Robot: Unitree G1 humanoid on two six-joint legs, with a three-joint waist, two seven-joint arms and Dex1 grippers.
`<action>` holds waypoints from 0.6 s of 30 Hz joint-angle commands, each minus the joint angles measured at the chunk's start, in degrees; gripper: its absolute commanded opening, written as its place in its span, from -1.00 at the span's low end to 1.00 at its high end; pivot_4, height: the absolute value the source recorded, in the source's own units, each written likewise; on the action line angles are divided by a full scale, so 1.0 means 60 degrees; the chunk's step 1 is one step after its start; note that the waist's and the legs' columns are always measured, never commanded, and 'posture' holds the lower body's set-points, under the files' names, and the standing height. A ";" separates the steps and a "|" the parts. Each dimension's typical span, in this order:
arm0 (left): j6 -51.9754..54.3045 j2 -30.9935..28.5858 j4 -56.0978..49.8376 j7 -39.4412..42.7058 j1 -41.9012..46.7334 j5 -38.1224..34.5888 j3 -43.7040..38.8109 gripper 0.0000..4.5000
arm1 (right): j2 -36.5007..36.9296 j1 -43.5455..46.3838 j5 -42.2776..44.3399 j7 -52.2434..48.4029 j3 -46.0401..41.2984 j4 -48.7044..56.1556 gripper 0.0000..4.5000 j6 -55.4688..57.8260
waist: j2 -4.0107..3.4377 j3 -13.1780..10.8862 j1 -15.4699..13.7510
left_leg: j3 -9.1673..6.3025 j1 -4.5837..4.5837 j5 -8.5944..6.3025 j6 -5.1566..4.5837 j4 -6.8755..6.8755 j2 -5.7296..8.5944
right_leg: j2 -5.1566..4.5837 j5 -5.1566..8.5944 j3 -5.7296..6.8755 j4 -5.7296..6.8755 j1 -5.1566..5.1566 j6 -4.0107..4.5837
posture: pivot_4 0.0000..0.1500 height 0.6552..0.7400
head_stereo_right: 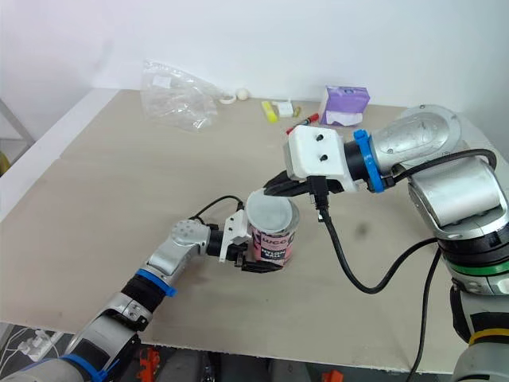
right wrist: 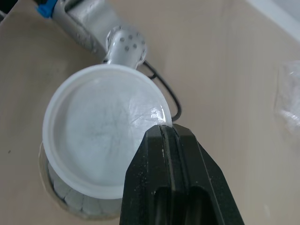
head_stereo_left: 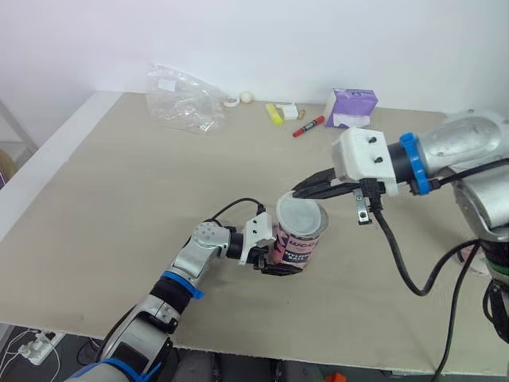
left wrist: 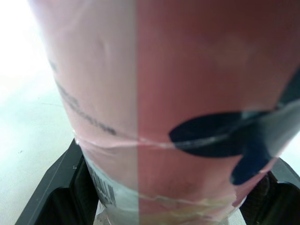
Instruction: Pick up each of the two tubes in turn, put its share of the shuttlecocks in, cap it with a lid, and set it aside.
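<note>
A pink tube stands upright in the middle of the beige table. My left gripper is shut on its lower part, and its black fingers flank the tube in the left wrist view. A white translucent lid is held off-centre over the tube's mouth. My right gripper reaches in from the right, shut on the lid's rim. In the right wrist view its fingertips pinch the edge of the lid. White shuttlecock feathers show in the tube's open mouth past the lid's edge.
At the table's back edge lie a crumpled clear plastic bag, a purple tissue box, a red marker, a yellow item and a small white ball. A black cable hangs from my right wrist.
</note>
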State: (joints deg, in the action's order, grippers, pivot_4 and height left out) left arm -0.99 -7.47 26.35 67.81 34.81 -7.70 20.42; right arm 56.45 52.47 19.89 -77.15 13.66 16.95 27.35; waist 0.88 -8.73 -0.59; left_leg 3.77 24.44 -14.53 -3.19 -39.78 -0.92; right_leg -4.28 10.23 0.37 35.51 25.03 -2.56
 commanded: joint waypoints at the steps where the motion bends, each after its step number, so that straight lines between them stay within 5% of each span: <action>1: 0.0120 -0.0060 -0.0066 -0.0071 -0.0153 0.0125 0.0079 0.49 | 0.0147 0.0314 0.0008 -0.0282 -0.0300 -0.0009 -0.98 0.0001 | 0.0000 0.0000 0.0000 | 0.0000 -0.0001 0.0000 0.0000 0.0000 0.0000 | 0.0000 0.0000 0.0000 0.0001 0.0000 0.0000 | 1.00 1.00; 18: 0.0121 -0.0083 -0.0020 -0.0070 -0.0116 0.0176 0.0074 0.49 | 0.0514 -0.0345 -0.0785 -0.0738 -0.0317 -0.0273 -0.98 -0.1150 | 0.0000 0.0000 0.0002 | 0.0002 -0.0002 0.0000 0.0001 0.0001 -0.0002 | 0.0002 0.0004 0.0002 0.0003 0.0001 0.0006 | 1.00 1.00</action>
State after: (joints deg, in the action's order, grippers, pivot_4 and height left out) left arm -0.90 -7.45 26.01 67.75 34.64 -7.42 20.50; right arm 58.91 50.43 16.08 -80.77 13.21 15.44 22.15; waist 0.88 -8.73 -0.57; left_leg 3.78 24.43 -14.53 -3.18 -39.77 -0.93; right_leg -4.27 10.25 0.39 35.52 25.04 -2.52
